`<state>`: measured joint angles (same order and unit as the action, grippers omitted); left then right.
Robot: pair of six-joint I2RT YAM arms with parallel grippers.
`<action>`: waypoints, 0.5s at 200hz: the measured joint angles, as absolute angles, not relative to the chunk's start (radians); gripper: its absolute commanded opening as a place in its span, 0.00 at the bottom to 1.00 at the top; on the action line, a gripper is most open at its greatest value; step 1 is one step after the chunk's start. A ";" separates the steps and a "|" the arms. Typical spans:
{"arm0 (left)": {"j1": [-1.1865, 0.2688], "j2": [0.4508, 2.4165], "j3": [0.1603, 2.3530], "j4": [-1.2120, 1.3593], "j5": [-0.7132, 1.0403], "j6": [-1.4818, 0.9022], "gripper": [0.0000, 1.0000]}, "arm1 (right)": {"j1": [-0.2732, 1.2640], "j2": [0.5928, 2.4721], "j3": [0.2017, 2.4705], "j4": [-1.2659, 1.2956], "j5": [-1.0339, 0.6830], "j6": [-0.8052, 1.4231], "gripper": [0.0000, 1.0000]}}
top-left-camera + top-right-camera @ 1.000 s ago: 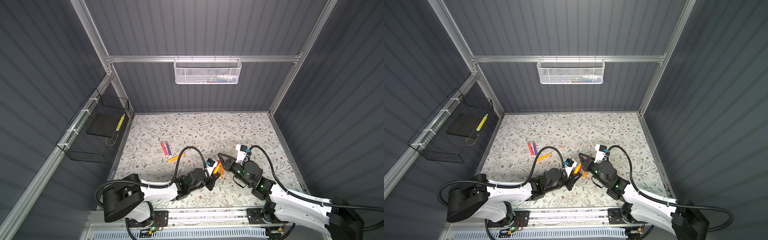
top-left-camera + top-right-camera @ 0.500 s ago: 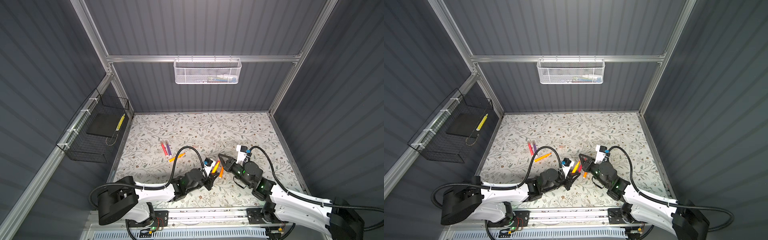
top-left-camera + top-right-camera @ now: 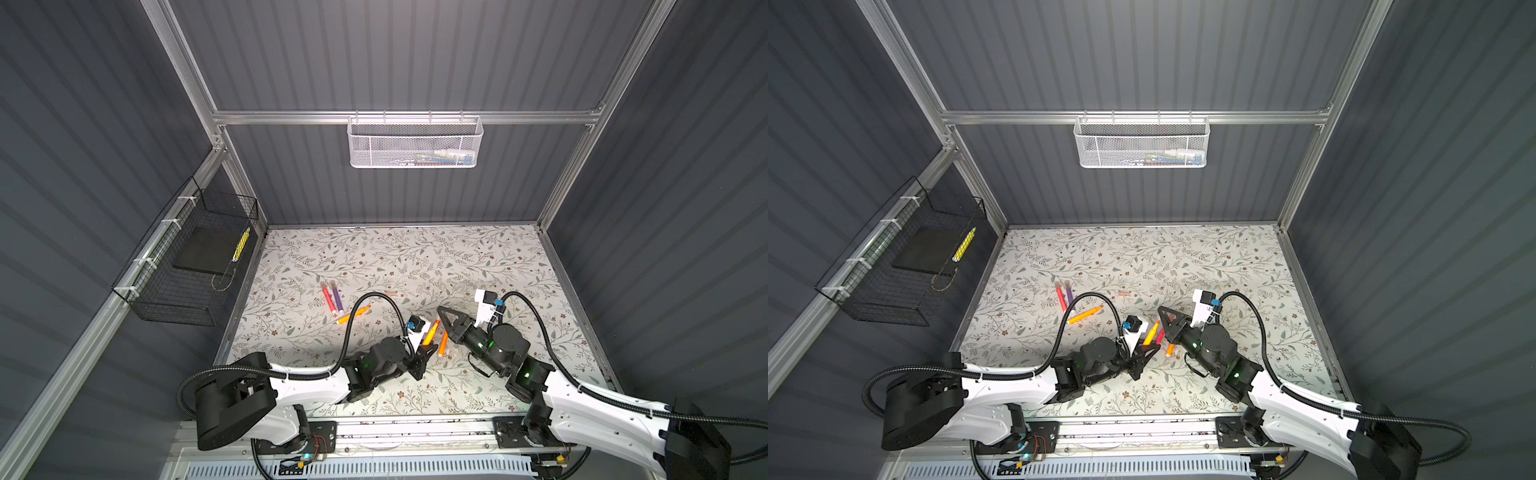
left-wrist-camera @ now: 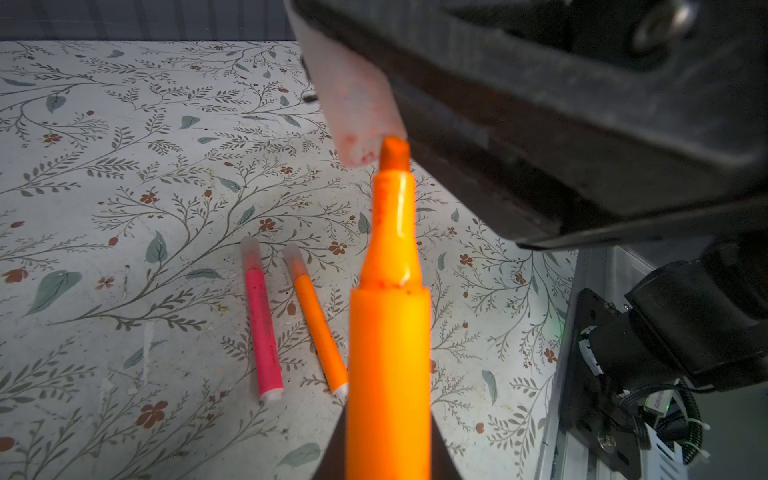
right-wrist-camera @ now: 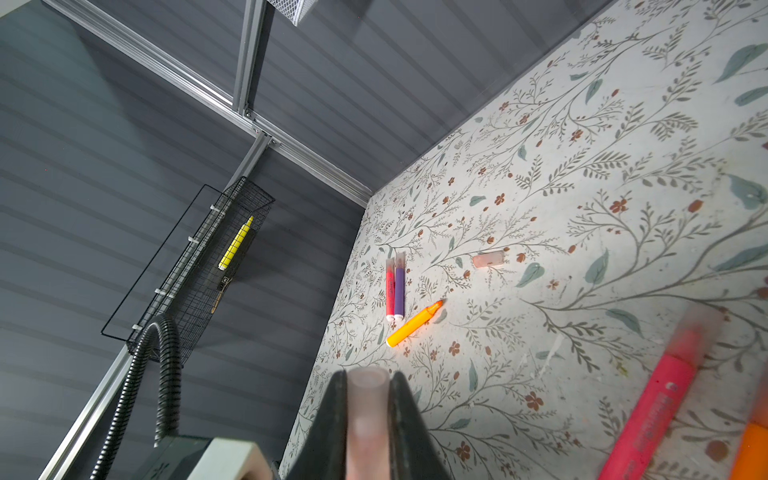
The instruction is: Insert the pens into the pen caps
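— What do we see at the far left?
— We see a black wire basket (image 3: 183, 286) on the left wall, with a yellow pen (image 3: 241, 244) inside. On the floral tabletop (image 3: 415, 257), left of centre, a capped pink-red marker pen (image 3: 329, 300) and a capped purple marker pen (image 3: 337, 298) lie side by side. Just right of them lies an uncapped orange marker pen (image 3: 353, 315). A loose pale pinkish translucent cap (image 5: 488, 259) lies farther right.

— And our left gripper (image 3: 428, 350)?
— We find it clamped on a held orange marker pen (image 4: 388, 332), which is uncapped and points toward the other arm.

— On the table beneath?
— A second capped pink-red pen (image 4: 259, 328) and a capped orange pen (image 4: 318, 328) lie near each other at the near centre.

— Our right gripper (image 5: 368, 380)?
— It is pinched on a held pale translucent cap (image 4: 357, 112). The pen's tip sits at the rim of the cap's open end. We cannot tell whether it has gone in.
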<state>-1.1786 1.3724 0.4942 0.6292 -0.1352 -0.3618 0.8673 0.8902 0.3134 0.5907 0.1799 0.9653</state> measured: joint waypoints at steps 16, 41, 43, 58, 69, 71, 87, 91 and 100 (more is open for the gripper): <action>-1.179 1.372 0.494 0.630 -0.136 -0.362 0.00 | 0.868 0.890 0.313 0.591 0.179 0.965 0.00; -1.179 1.372 0.495 0.629 -0.142 -0.362 0.00 | 0.872 0.890 0.313 0.591 0.176 0.965 0.00; -1.179 1.372 0.494 0.629 -0.143 -0.362 0.00 | 0.873 0.890 0.313 0.591 0.176 0.965 0.00; -1.179 1.372 0.495 0.623 -0.151 -0.362 0.00 | 0.878 0.891 0.313 0.594 0.175 0.965 0.00; -1.179 1.372 0.495 0.621 -0.157 -0.362 0.00 | 0.881 0.891 0.313 0.596 0.174 0.965 0.00; -1.179 1.372 0.495 0.621 -0.158 -0.363 0.00 | 0.882 0.891 0.313 0.596 0.175 0.965 0.00; -1.179 1.373 0.495 0.621 -0.162 -0.362 0.00 | 0.886 0.891 0.313 0.598 0.175 0.965 0.00; -1.179 1.373 0.495 0.621 -0.162 -0.362 0.00 | 0.886 0.890 0.313 0.598 0.175 0.965 0.00; -1.179 1.375 0.495 0.622 -0.162 -0.362 0.00 | 0.886 0.886 0.313 0.598 0.175 0.965 0.00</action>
<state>-1.1786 1.3746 0.4946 0.6220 -0.1616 -0.3622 0.8856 0.8864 0.3134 0.5980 0.1753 0.9649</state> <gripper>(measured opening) 0.168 0.165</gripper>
